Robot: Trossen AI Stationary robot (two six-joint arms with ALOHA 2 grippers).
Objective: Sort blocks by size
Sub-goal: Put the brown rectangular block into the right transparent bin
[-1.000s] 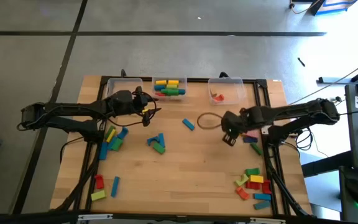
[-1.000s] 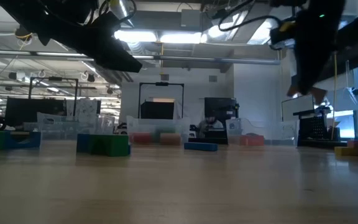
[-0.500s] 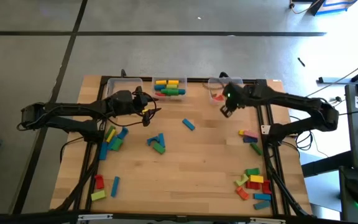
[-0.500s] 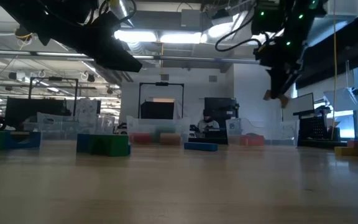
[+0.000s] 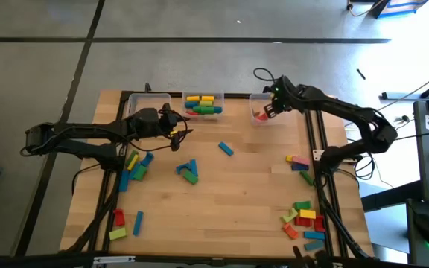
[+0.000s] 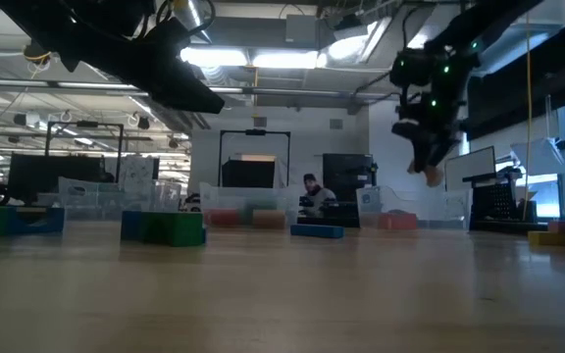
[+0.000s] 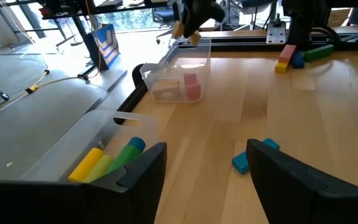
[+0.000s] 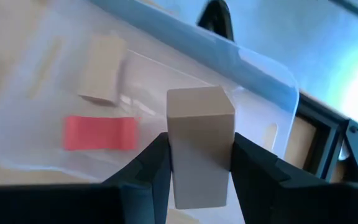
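While left fingers (image 7: 204,180) wait apart, right fingers (image 8: 194,165) clamped on a seemingly pale block (image 8: 199,140) above clear bin (image 5: 280,115).

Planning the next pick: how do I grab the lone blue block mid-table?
Come straight down from above and pinch its two long sides at mid-length. The blue block lies flat and slanted on the table with open space around it, so twist to match that slant.
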